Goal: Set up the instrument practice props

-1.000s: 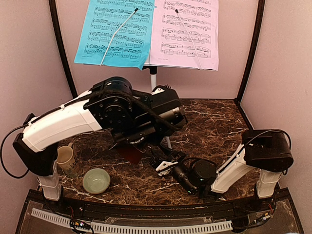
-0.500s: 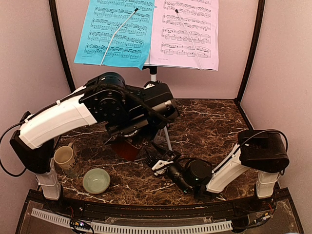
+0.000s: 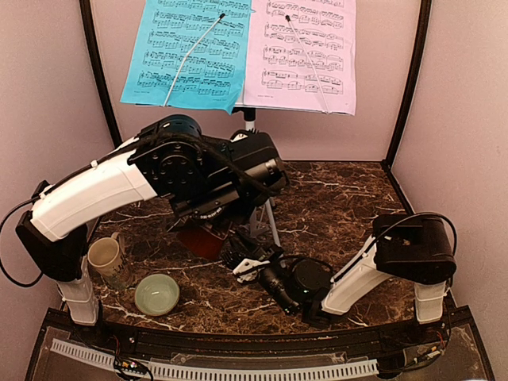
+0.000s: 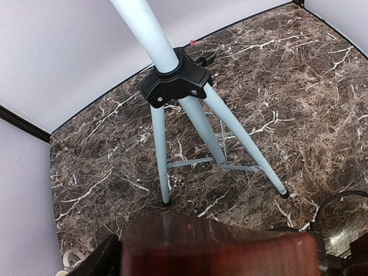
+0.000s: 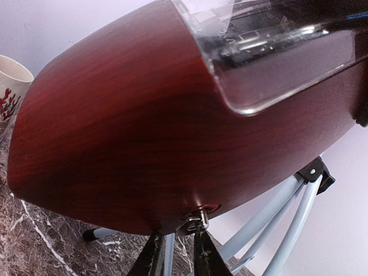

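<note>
Just beside the stand legs (image 4: pixel 161 150), left gripper (image 4: pixel 218 254) clamps metronome (image 5: pixel 126 115); right gripper (image 5: pixel 178 253), slightly parted, nears its key (image 5: pixel 201 217).

- No word, brand or number can be read for certain in any view.
- The blue page (image 3: pixel 186 51), high over the far edge of the tabletop (image 3: pixel 341 198), carries rows of printed music staves. Any title or words on it are too small to make out.
- The pink page (image 3: pixel 305 51), just beside it on the right, bears the same kind of staves, equally unreadable.
- The left arm (image 3: pixel 208 213) has a short line of white lettering on its black housing, too small to read.
- The mug (image 5: pixel 10 86), near the tabletop's left edge, shows a red branching pattern, not letters.
- The metronome (image 5: pixel 126 126) shows dark-red wood grain, a metal key and a clear cover with faint, unreadable markings.
</note>
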You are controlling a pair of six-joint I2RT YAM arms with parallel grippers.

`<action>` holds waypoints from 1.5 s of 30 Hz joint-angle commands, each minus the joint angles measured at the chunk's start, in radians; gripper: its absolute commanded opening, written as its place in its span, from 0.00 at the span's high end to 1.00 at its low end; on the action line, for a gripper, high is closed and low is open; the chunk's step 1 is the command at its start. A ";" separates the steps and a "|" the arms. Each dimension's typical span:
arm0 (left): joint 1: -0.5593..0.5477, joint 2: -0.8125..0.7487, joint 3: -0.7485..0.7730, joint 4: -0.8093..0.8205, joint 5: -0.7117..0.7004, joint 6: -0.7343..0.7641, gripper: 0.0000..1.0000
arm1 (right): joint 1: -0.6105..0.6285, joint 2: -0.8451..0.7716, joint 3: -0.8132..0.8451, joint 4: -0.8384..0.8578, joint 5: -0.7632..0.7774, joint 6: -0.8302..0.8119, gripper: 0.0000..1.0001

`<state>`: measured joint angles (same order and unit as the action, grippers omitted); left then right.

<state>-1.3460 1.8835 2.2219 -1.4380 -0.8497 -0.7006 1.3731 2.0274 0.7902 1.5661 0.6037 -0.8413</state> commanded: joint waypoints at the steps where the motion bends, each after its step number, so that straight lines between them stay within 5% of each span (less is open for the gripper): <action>1: -0.001 -0.064 0.003 -0.024 -0.057 -0.047 0.99 | -0.006 0.003 0.024 0.229 0.026 -0.014 0.80; 15: 0.000 -0.069 -0.009 -0.024 -0.054 -0.051 1.00 | -0.009 -0.057 -0.007 0.229 0.017 -0.013 1.00; 22: 0.003 -0.073 -0.014 -0.021 -0.058 -0.051 0.99 | -0.011 -0.062 -0.031 0.229 0.004 -0.001 1.00; 28: 0.006 -0.086 -0.017 -0.010 -0.059 -0.046 1.00 | -0.010 -0.076 -0.089 0.227 -0.017 0.037 0.71; 45: 0.010 -0.105 -0.034 0.045 -0.060 -0.019 1.00 | -0.007 -0.097 -0.044 0.137 -0.049 0.137 0.70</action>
<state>-1.3434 1.8454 2.1834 -1.4052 -0.8452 -0.7116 1.3647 1.9270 0.7151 1.5669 0.5716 -0.7292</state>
